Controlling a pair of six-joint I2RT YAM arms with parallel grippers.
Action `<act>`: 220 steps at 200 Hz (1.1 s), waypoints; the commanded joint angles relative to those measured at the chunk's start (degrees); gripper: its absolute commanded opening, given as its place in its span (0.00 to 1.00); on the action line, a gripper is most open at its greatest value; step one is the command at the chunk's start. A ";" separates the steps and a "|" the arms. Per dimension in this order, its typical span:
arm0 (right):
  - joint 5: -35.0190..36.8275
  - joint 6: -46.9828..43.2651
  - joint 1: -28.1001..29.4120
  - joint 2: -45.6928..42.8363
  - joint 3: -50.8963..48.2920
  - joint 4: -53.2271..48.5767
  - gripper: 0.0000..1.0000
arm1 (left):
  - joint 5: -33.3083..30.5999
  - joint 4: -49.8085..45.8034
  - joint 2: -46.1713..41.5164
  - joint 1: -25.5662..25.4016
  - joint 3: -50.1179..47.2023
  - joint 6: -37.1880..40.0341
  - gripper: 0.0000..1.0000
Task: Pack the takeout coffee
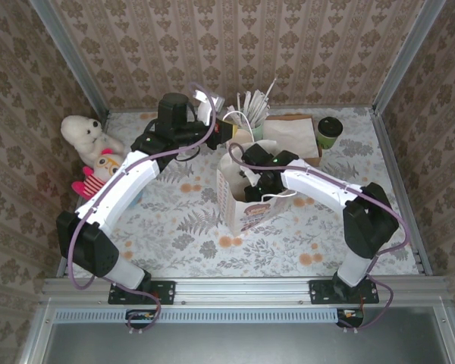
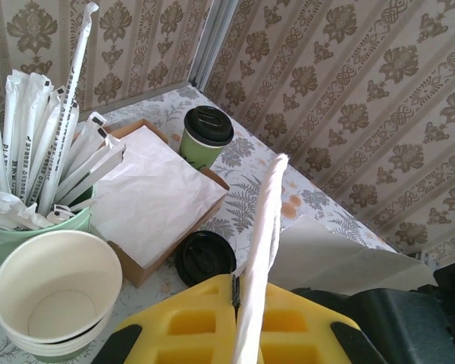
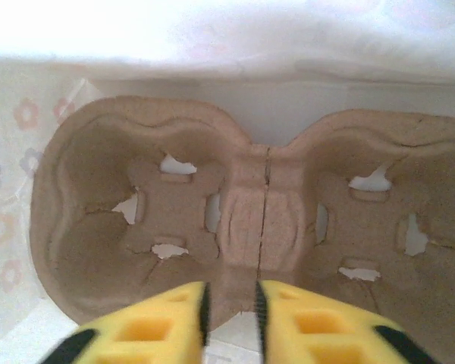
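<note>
Quick look at where I'm at. My left fingers (image 2: 235,292) are clamped all the way shut on the white handle (image 2: 262,227) of the paper bag (image 1: 241,211), which stands upright in the middle of the tabletop (image 1: 174,227). The handle strap runs straight up out of the pinch.

My right fingers (image 3: 231,305) are down inside the bag. They're drawn in to a narrow gap and closing on the near edge of the middle ridge of the cardboard cup carrier (image 3: 174,205). The carrier lies flat on the bottom of the bag, and both of its cup wells are empty.

The coffee cup (image 2: 205,140) isn't packed yet. It's the small green one with the black lid on. It stands upright on the tabletop toward the far right corner, well apart from the bag and from both sets of fingers. It's right up against the right side of the brown box (image 2: 148,269) with the white paper (image 2: 155,197) lying on it.

A loose black lid (image 2: 205,258) lies flat on the tabletop just by the near side of that box. Off to the left of the box is the green holder of straws (image 2: 0,246), with a stack of cream cups (image 2: 57,296) right in front of it. A couple of plush toys (image 1: 91,144) are over by the left wall.
</note>
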 commanded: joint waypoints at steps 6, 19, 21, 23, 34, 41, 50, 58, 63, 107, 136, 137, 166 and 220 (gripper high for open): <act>-1.03 -4.77 -0.21 2.98 -1.23 -2.01 0.18 | 1.42 1.11 0.68 0.35 0.01 1.10 0.00; -1.10 -5.53 -0.21 4.74 -1.72 -1.92 0.15 | 1.59 1.05 0.70 0.35 0.01 0.99 0.00; -0.98 -5.57 -0.21 4.90 -1.83 -1.84 0.15 | 1.60 1.06 0.68 0.35 0.01 0.99 0.00; -0.82 -5.58 -0.21 5.21 -1.90 -1.77 0.14 | 1.60 1.04 0.69 0.35 -0.01 0.99 0.00; 0.03 -5.50 -0.21 6.46 -2.39 -1.40 0.14 | 1.62 0.91 0.75 0.35 0.01 1.04 0.00; 0.60 -5.41 -0.21 7.24 -2.63 -1.08 0.14 | 1.62 0.87 0.69 0.35 0.01 1.07 0.00; 1.09 -5.33 -0.21 8.04 -2.91 -0.76 0.15 | 1.67 0.78 0.71 0.35 0.01 1.08 0.00; 1.96 -5.15 -0.17 8.75 -2.85 -0.94 0.14 | 1.67 0.77 0.67 0.35 0.01 1.08 0.00; 2.21 -5.14 -0.13 9.06 -2.71 -1.06 0.15 | 1.69 0.73 0.68 0.35 0.01 1.08 0.00; 0.75 -5.90 0.14 6.53 1.10 -4.01 0.17 | 1.86 0.78 0.79 0.35 0.07 1.08 0.00; -3.22 -7.96 0.32 4.29 0.49 -3.56 0.18 | 2.04 1.02 0.94 0.40 0.10 0.99 0.00; -3.31 -8.00 0.32 4.35 0.36 -3.52 0.18 | 2.04 0.98 0.93 0.42 0.10 0.99 0.00; -3.87 -8.33 0.28 7.30 -2.46 -2.65 0.20 | 2.13 0.61 1.04 0.35 0.10 1.33 0.00; -5.11 -7.14 0.36 1.59 6.20 -2.87 0.40 | 4.15 0.14 1.74 0.62 0.37 1.98 0.00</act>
